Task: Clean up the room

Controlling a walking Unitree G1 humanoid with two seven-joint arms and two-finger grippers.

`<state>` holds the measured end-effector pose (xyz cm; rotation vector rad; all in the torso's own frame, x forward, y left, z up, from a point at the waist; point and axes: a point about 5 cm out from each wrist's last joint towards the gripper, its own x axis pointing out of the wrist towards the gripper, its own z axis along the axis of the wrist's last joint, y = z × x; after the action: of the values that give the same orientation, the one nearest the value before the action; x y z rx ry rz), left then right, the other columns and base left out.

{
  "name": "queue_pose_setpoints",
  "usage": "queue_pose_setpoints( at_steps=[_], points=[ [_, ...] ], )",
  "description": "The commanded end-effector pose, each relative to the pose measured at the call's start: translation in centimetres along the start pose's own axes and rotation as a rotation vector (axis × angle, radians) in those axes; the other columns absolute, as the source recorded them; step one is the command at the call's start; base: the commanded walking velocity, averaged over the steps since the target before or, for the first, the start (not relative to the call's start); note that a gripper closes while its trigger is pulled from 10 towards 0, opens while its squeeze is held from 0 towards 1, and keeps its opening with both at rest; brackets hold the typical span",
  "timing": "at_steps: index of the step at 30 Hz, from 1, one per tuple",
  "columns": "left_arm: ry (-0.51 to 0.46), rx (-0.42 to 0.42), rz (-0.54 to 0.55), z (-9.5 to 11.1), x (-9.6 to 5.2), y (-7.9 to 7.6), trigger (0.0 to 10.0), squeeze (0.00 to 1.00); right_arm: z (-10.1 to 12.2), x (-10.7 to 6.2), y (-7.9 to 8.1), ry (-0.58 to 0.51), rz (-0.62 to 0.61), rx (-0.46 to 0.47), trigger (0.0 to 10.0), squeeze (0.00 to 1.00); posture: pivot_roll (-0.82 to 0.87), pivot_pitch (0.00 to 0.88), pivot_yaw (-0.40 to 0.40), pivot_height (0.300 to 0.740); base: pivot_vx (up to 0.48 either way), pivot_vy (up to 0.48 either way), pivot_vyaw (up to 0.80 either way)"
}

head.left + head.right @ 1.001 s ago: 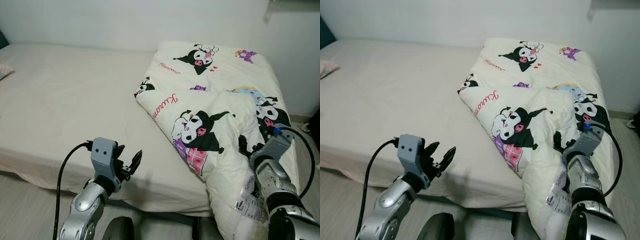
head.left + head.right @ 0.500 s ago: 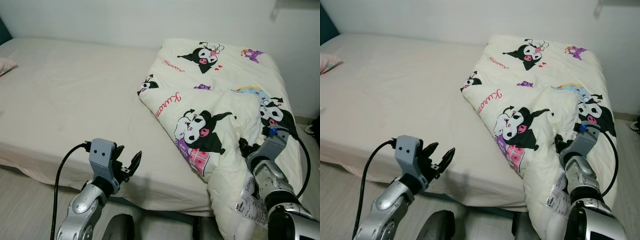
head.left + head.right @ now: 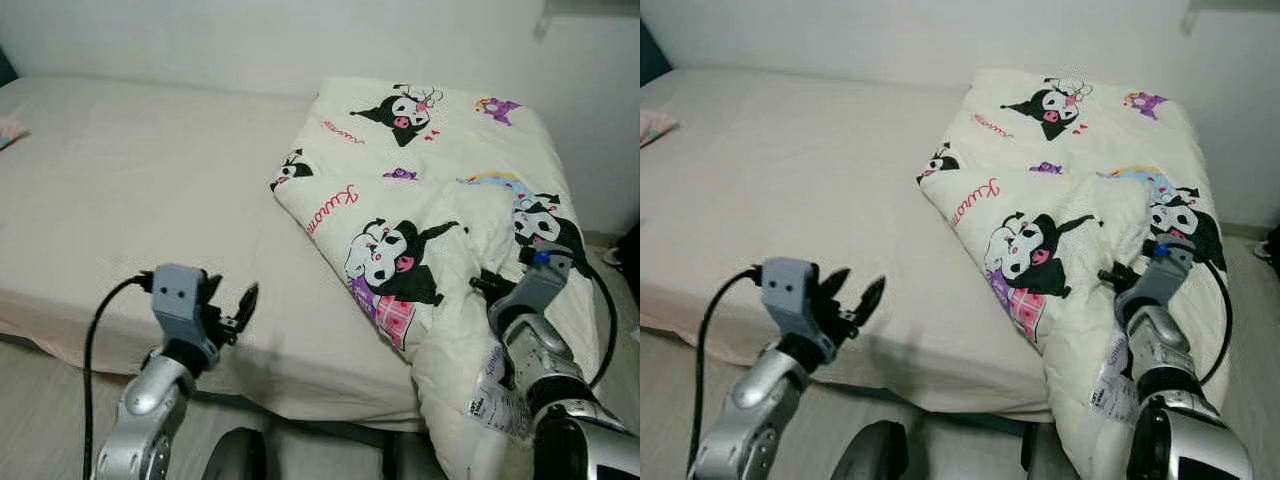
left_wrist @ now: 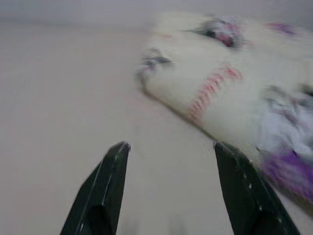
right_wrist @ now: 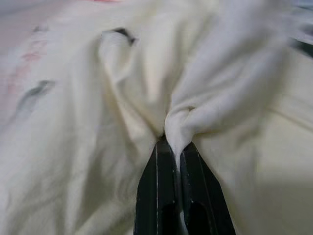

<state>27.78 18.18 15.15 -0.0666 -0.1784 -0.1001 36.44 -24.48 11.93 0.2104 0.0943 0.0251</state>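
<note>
Cream comforter (image 3: 430, 210) lengthwise toward wall

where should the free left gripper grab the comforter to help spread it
Judging by its pose, at the folded-over edge of the comforter, coming from the bare mattress side. That fold sits raised and open, and the left gripper is open and faces it, while the right gripper pinches a bunch nearer the foot.

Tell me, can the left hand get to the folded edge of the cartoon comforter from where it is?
Probably yes. The left hand is open over the bare mattress, and nothing lies between it and the comforter's folded edge. The right hand already pinches a fold of the comforter.
</note>
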Motion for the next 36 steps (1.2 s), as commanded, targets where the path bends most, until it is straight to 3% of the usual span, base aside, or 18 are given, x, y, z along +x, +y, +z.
queue_pose_setpoints(
  at_steps=[1,2,4,7,10,12,13,14,15,16,18,26,27,28,29,30,35,36],
  points=[
    [-0.017,0.042,0.106,0.3,-0.1,2.2,10.0,0.00,0.5,0.9,3.1,-0.025,0.157,-0.063,0.0,0.00,0.07,0.167,-0.014,0.605,0.000,0.000,0.00],
    [-0.017,0.042,0.106,0.3,-0.1,2.2,10.0,0.00,0.5,0.9,3.1,-0.025,0.157,-0.063,0.0,0.00,0.07,0.167,-0.014,0.605,0.000,0.000,0.00],
    [-0.060,0.045,0.156,1.1,0.0,3.3,10.0,0.00,0.2,1.3,6.4,-0.023,0.332,-0.118,0.0,0.00,0.07,0.166,-0.024,0.605,0.000,0.000,0.00],
    [-0.071,0.041,0.168,1.4,0.0,3.7,10.0,0.00,-0.1,1.3,7.7,-0.016,0.403,-0.137,0.0,0.00,0.07,0.166,-0.024,0.605,0.000,0.000,0.00],
    [-0.088,0.058,0.206,1.8,-0.1,4.7,10.0,0.00,-1.4,0.8,10.6,0.021,0.582,-0.198,0.0,0.00,0.07,0.165,-0.027,0.605,0.000,0.000,0.00],
    [-0.088,0.058,0.206,1.8,-0.1,4.7,10.0,0.00,-1.4,0.8,10.6,0.021,0.582,-0.198,0.0,0.00,0.07,0.165,-0.027,0.605,0.000,0.000,0.00],
    [-0.108,0.063,0.266,2.3,-0.2,5.8,10.0,0.00,-3.3,-0.4,13.6,0.071,0.792,-0.270,0.0,0.00,0.07,0.164,-0.028,0.605,0.000,0.000,0.00],
    [-0.108,0.063,0.266,2.3,-0.2,5.8,10.0,0.00,-3.3,-0.4,13.6,0.071,0.792,-0.270,0.0,0.00,0.07,0.164,-0.028,0.605,0.000,0.000,0.00],
    [-0.116,0.061,0.288,2.4,-0.1,6.1,10.0,0.00,-4.5,-1.3,14.8,0.107,0.899,-0.313,0.0,0.00,0.07,0.164,-0.029,0.605,0.000,0.000,0.00],
    [-0.116,0.061,0.288,2.4,-0.1,6.1,10.0,0.00,-4.5,-1.3,14.8,0.107,0.899,-0.313,0.0,0.00,0.07,0.164,-0.029,0.605,0.000,0.000,0.00],
    [-0.124,0.060,0.302,2.4,0.1,6.0,10.0,0.00,-7.2,-3.6,16.1,0.204,1.107,-0.417,0.0,0.00,0.07,0.164,-0.029,0.605,0.000,0.000,0.00],
    [-0.122,0.051,0.296,2.1,0.2,5.6,10.0,0.00,-10.6,-6.8,15.2,0.347,1.306,-0.555,0.0,0.00,0.07,0.160,-0.024,0.605,0.000,0.000,0.00],
    [-0.121,0.048,0.293,2.0,0.3,5.5,10.0,0.00,-11.0,-7.3,14.8,0.361,1.325,-0.590,1.1,0.00,0.07,0.158,-0.022,0.605,0.000,0.000,0.00],
    [-0.122,0.048,0.291,2.0,0.3,5.4,10.0,0.00,-11.3,-7.6,14.5,0.377,1.332,-0.607,7.1,0.00,0.07,0.158,-0.020,0.605,0.000,0.000,0.00],
    [-0.124,0.051,0.291,2.0,0.5,5.4,10.0,0.00,-11.4,-7.6,14.3,0.385,1.317,-0.612,10.0,0.35,0.06,0.155,-0.019,0.605,0.000,0.000,0.00],
    [-0.126,0.053,0.292,2.0,0.6,5.5,10.0,0.00,-11.4,-7.5,14.2,0.389,1.304,-0.612,10.0,1.00,0.06,0.155,-0.019,0.605,0.000,0.000,0.00],
    [-0.132,0.066,0.292,2.1,0.8,5.6,10.0,0.00,-11.1,-7.3,14.1,0.383,1.283,-0.614,10.0,1.00,0.06,0.152,-0.014,0.605,0.000,0.000,0.00],
    [-0.130,0.068,0.274,2.1,1.0,5.5,10.0,0.00,-10.6,-7.2,14.3,0.340,1.266,-0.614,10.0,0.23,0.06,0.150,-0.013,0.605,0.000,0.000,0.00]
  ],
)
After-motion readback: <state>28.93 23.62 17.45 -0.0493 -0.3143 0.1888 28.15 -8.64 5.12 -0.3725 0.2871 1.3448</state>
